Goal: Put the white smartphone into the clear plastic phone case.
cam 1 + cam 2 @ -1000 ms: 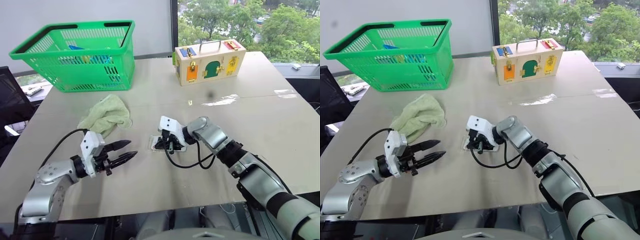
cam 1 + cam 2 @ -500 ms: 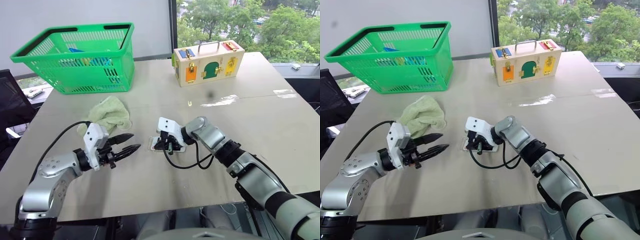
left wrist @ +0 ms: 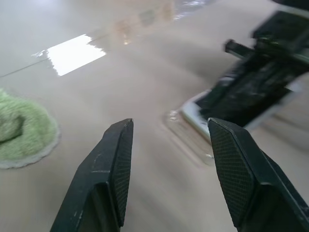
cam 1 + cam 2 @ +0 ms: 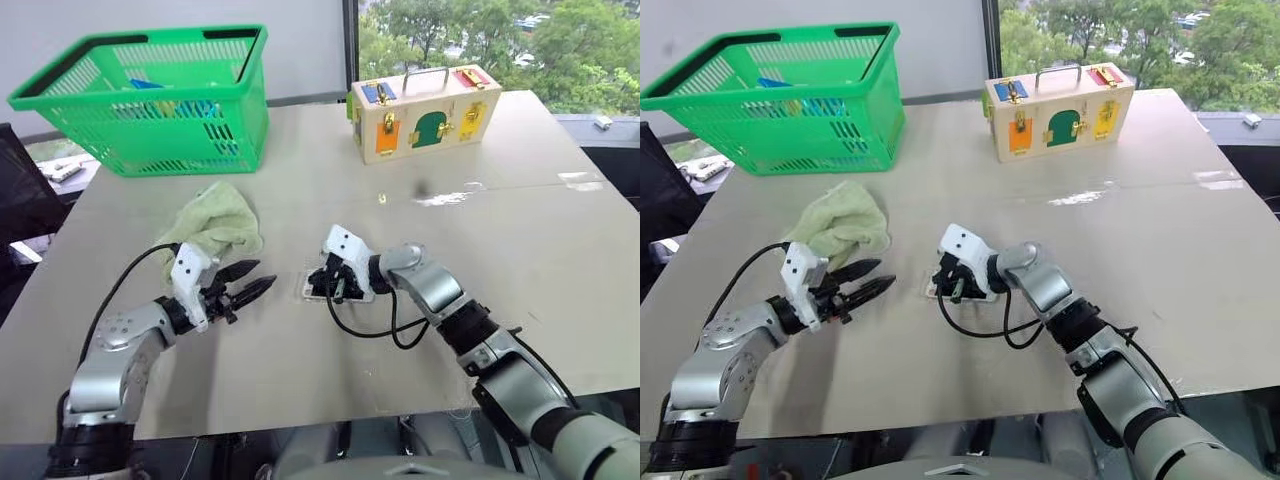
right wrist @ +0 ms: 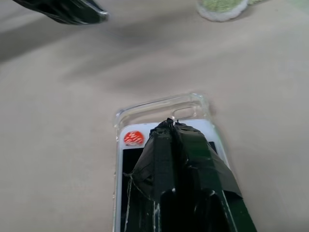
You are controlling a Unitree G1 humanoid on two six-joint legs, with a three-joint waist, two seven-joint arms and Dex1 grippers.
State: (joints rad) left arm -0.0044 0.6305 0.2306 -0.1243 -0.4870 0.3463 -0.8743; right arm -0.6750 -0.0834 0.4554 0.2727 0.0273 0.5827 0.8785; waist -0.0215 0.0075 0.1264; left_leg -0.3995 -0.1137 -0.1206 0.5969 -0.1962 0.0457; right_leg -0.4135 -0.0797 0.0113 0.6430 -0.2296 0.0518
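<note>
While phone sits over case mid-table, step = seating it | head view: right gripper (image 4: 331,284) shut, pressing white smartphone (image 5: 166,145) into clear plastic phone case (image 5: 145,108); left gripper (image 4: 240,288) part-open, empty, nearby | wrist views: case lip sticks out past phone end | next: press flush | beige table (image 4: 520,230), window.

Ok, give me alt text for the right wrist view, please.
The right end effector, shut, rests its tip on the white smartphone, which lies in the clear plastic phone case on the beige table. A red sticker marks the phone's far left corner.
</note>
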